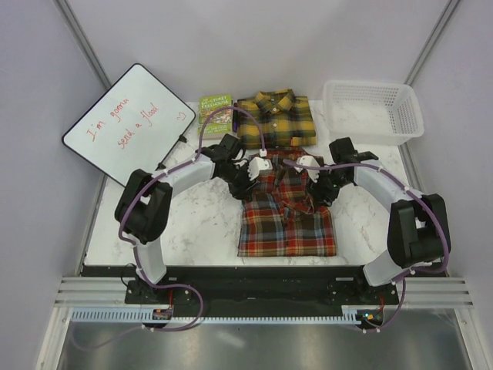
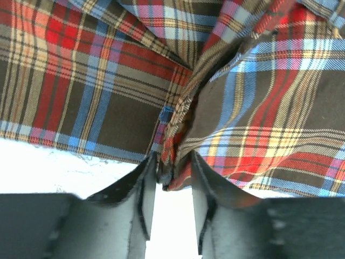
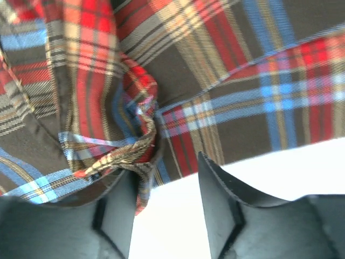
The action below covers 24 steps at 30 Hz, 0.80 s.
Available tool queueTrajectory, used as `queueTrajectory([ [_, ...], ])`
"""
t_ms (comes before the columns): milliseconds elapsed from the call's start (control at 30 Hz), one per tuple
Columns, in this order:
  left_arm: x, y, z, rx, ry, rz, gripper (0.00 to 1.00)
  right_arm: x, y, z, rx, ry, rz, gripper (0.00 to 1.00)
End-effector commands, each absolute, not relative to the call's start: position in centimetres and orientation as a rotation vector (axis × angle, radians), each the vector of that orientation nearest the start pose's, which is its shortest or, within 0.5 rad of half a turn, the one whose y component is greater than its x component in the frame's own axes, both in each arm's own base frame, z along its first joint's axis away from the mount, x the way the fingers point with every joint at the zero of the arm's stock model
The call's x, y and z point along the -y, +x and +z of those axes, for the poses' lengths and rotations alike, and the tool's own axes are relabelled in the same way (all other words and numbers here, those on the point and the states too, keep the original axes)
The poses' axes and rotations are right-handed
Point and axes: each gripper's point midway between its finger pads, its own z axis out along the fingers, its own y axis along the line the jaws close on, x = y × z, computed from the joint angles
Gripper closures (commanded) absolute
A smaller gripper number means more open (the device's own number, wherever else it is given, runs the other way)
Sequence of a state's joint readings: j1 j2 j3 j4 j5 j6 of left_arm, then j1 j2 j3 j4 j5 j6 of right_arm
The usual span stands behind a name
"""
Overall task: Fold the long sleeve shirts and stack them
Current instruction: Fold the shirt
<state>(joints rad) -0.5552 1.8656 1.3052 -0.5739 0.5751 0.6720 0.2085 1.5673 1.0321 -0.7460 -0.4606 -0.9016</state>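
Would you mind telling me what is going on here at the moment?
Both arms are working on the red shirt, which lies on the table, with their grippers down at its left and right sides. The left gripper has a bunched fold between its parted jaws. The right gripper stands open with cloth against one side. The yellow shirt lies folded just behind, so the two are not yet stacked.

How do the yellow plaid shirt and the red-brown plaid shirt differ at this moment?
The yellow shirt lies at the back beside the book; the red-brown shirt lies mid-table. The yellow shirt is a smaller folded packet, the red-brown shirt larger and bunched across its middle. Both are plaid.
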Motion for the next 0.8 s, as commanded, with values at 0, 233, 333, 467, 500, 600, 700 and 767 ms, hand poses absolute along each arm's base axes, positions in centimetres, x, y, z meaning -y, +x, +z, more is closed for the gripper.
queueTrajectory([
  [0,27.2,32.4,9.7,-2.032,1.466,-0.741,0.59,-10.8,31.3,10.9,-2.238,-1.313,0.455,0.40],
  [233,23.7,31.2,16.0,-2.031,1.201,-0.802,0.45,-8.2,31.2,14.2,-2.365,-0.983,0.471,0.27],
  [333,23.9,28.3,17.3,-1.962,1.205,-0.889,0.39,-8.9,28.4,13.3,-2.399,-0.966,0.564,0.27],
  [467,23.9,26.1,17.1,-1.941,1.202,-0.947,0.39,-10.1,25.2,13.4,-2.331,-1.069,0.692,0.46],
  [500,24.1,25.8,17.1,-1.934,1.199,-0.961,0.39,-10.3,24.2,13.2,-2.314,-1.095,0.704,0.51],
  [600,24.8,24.3,16.3,-1.905,1.237,-0.991,0.40,-11.5,22.9,11.8,-2.287,-1.190,0.707,0.66],
  [700,26.0,22.6,14.0,-1.963,1.280,-1.007,0.41,-13.1,23.3,10.9,-2.282,-1.175,0.738,0.68],
  [767,26.6,22.4,12.1,-2.071,1.247,-1.036,0.42,-14.1,24.0,10.7,-2.293,-1.151,0.757,0.67],
])
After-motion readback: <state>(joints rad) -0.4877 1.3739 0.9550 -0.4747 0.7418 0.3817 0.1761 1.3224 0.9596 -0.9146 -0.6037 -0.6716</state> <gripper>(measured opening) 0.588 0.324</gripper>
